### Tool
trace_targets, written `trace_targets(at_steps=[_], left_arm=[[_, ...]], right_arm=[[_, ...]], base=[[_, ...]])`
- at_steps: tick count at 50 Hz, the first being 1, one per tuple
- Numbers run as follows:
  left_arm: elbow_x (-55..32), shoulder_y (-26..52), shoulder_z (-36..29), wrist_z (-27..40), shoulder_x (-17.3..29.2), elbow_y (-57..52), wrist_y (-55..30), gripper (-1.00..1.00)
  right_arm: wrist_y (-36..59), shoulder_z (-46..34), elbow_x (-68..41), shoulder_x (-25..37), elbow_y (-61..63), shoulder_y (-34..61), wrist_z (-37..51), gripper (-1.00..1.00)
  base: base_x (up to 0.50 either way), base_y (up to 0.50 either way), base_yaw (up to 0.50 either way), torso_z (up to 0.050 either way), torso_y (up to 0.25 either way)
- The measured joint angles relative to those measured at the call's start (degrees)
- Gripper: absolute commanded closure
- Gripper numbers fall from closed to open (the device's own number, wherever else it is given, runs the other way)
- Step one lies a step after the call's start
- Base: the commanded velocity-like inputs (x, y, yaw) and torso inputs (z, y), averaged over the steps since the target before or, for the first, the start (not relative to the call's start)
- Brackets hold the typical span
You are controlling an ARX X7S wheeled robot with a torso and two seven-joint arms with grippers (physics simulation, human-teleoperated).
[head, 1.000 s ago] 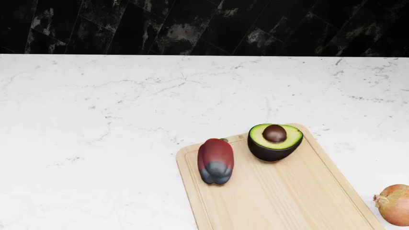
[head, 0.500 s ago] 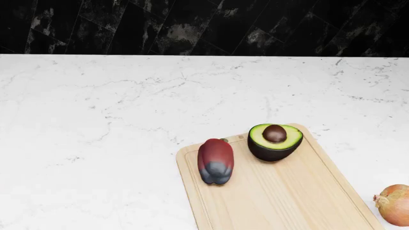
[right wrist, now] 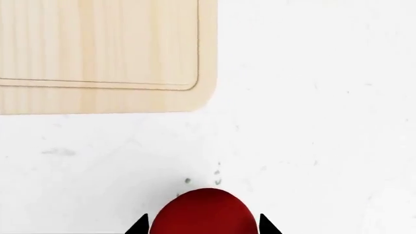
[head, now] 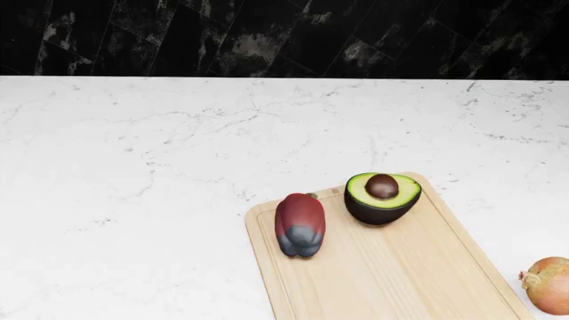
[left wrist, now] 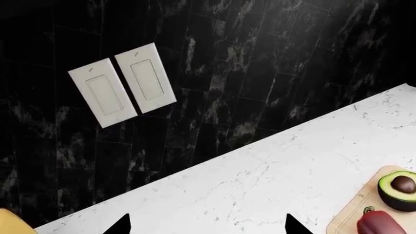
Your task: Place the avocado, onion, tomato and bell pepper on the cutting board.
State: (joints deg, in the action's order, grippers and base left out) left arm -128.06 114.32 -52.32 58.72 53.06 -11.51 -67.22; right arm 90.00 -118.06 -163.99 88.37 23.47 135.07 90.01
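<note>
Between the right gripper's (right wrist: 201,229) closed black fingertips sits the tomato (right wrist: 202,212), off the cutting board (right wrist: 97,53), clamped. You should carry it to the board next. Bell pepper (head: 300,224) and avocado (head: 382,197) are boarded; onion (head: 550,285) waits beside it.

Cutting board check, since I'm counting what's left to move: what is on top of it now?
On the cutting board lie the bell pepper and avocado. The onion sits beside it on the counter. The board's near end is out of frame.
</note>
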Motion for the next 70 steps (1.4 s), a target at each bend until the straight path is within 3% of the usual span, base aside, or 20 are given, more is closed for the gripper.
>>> trace_targets(at_steps=[10, 35, 52, 70], left_arm=[[-0.16, 0.18, 0.12, -0.02, 0.19, -0.22, 0.16, -1.0], [-0.06, -0.27, 0.3, -0.26, 0.69, -0.77, 0.79, -1.0], [0.62, -0.67, 0.2, -0.71, 0.57, -0.6, 0.93, -1.0], [1.07, -1.14, 0.3, -0.99, 0.98, -0.88, 1.26, -1.0]], right_arm=[[-0.19, 2.22, -3.77, -1.97, -0.97, -1.16, -0.01, 1.0], [-0.4, 14.78, -11.59, -13.65, -4.18, -0.62, -0.91, 1.0], [-2.33, 25.51, 26.89, -21.67, -5.92, -2.51, -45.23, 1.0], [-11.84, 30.97, 42.09, -28.85, -4.92, -11.71, -61.66, 1.0]], base=[[0.0, 0.0, 0.0, 0.0, 0.0], [0.0, 0.0, 0.0, 0.0, 0.0], [0.0, 0.0, 0.0, 0.0, 0.0], [0.0, 0.0, 0.0, 0.0, 0.0]])
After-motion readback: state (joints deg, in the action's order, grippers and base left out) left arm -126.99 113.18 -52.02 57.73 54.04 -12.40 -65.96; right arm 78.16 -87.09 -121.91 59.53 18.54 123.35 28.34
